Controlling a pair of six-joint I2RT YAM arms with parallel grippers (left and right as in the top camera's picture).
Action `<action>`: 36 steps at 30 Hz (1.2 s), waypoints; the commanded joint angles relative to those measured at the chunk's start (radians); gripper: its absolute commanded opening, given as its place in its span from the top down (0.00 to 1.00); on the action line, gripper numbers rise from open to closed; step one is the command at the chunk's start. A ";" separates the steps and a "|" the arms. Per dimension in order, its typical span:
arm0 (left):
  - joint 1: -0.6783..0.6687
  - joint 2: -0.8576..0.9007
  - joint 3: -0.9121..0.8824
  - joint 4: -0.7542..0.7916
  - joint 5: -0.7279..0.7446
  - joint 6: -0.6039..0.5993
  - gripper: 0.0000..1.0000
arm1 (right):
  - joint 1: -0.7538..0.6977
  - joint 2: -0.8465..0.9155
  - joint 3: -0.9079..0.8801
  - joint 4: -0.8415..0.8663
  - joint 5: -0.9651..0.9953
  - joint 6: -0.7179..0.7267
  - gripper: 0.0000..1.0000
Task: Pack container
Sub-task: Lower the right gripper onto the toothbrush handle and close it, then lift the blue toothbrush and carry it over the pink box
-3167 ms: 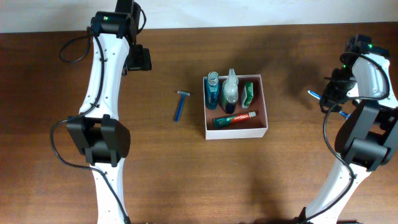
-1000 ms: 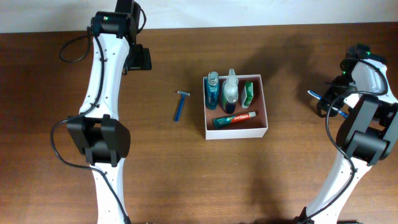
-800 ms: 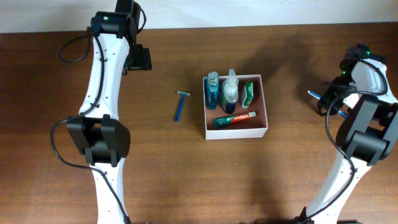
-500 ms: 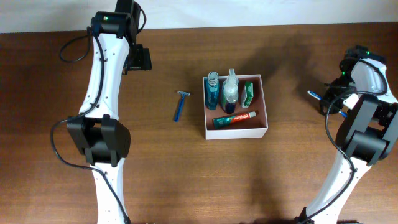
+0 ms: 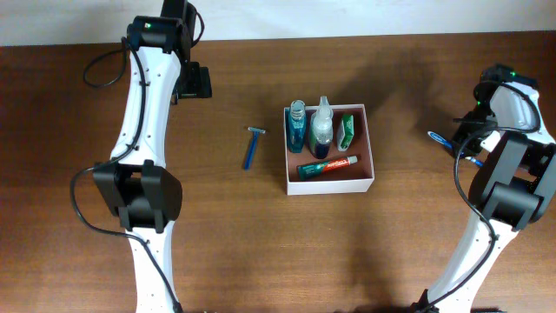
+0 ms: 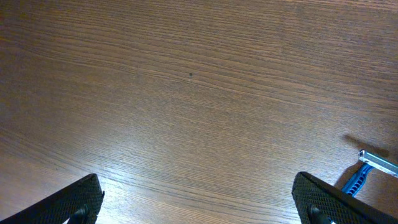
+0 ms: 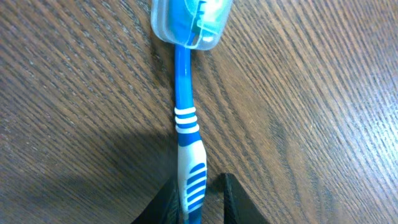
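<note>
The container point(image 5: 330, 185), a shallow white box with a reddish-brown inside, sits mid-table and holds a blue bottle point(image 5: 296, 127), a clear bottle point(image 5: 322, 127), a green packet point(image 5: 346, 130) and a toothpaste tube point(image 5: 328, 165). At the far right lies a blue-and-white toothbrush point(image 5: 439, 136) point(image 7: 186, 134) with a clear cap point(image 7: 193, 22) on its head. My right gripper point(image 5: 465, 144) point(image 7: 198, 186) is shut on its handle, low over the wood. My left gripper point(image 5: 193, 83) point(image 6: 198, 199) hangs open over bare wood at the back left, holding nothing.
A blue razor point(image 5: 251, 149) point(image 6: 367, 171) lies on the table left of the container, between it and the left arm. The table's back edge runs just behind the left arm's wrist.
My right gripper's fingers have closed in from wide open onto the toothbrush handle, and the toothbrush has shifted slightly. The left arm, the razor and the container have not moved.
</note>
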 commanded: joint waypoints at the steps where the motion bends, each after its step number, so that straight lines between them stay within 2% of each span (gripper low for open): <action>1: 0.004 -0.010 -0.002 0.002 0.008 0.012 0.01 | -0.002 0.052 -0.017 -0.008 0.017 0.009 0.84; 9: 0.004 -0.010 -0.002 0.002 0.008 0.012 0.01 | -0.002 0.052 -0.017 -0.007 0.018 -0.018 0.95; 12: 0.004 -0.010 -0.002 0.002 0.008 0.012 0.01 | -0.002 0.052 -0.017 -0.006 0.019 -0.030 0.96; 18: 0.004 -0.010 -0.002 0.002 0.008 0.012 0.01 | -0.007 0.052 0.007 0.004 0.029 -0.149 0.96; 25: 0.004 -0.010 -0.002 0.003 0.008 0.012 0.00 | -0.009 0.049 0.152 0.003 0.047 -0.420 0.96; 30: 0.004 -0.010 -0.002 0.003 0.008 0.012 0.01 | 0.006 0.034 0.343 -0.018 0.043 -0.782 0.96; 32: 0.004 -0.010 -0.002 0.003 0.008 0.012 0.01 | 0.017 0.024 0.438 -0.074 0.043 -0.902 0.96; 36: 0.004 -0.010 -0.002 0.003 0.008 0.012 0.00 | 0.048 0.005 0.619 -0.231 0.032 -1.046 0.96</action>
